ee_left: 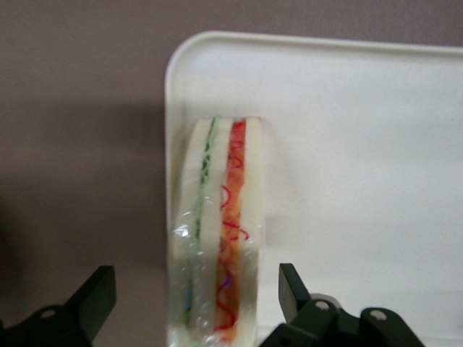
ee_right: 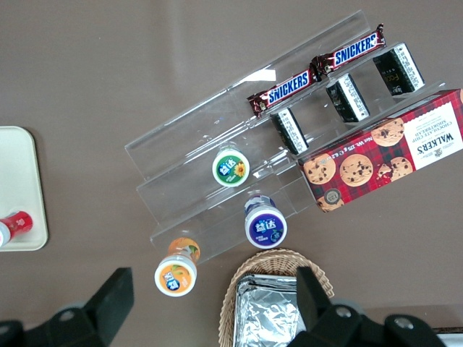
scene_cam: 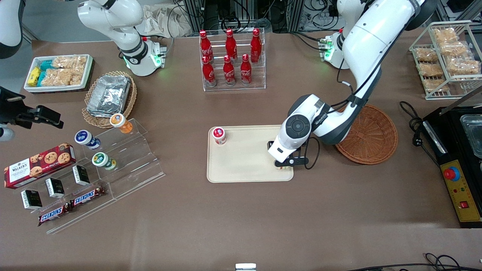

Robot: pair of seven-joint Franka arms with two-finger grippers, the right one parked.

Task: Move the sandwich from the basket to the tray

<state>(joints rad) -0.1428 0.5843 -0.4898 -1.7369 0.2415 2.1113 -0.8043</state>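
Note:
The sandwich (ee_left: 221, 210), a plastic-wrapped wedge with green and red filling lines, stands on edge at one end of the cream tray (ee_left: 347, 144), right along its rim. My left gripper (ee_left: 194, 278) straddles it, open, and each black finger (ee_left: 293, 289) stands off the bread with a gap. In the front view the gripper (scene_cam: 283, 163) hangs over the tray (scene_cam: 241, 165) at the working arm's end, hiding most of the sandwich. The reddish-brown basket (scene_cam: 371, 135) sits beside the tray, partly under the arm, with nothing showing in it.
A small red-capped bottle (scene_cam: 218, 135) stands on the tray at the corner toward the parked arm. A rack of red cola bottles (scene_cam: 231, 60) stands farther from the camera. A black appliance (scene_cam: 457, 158) lies past the basket at the working arm's end.

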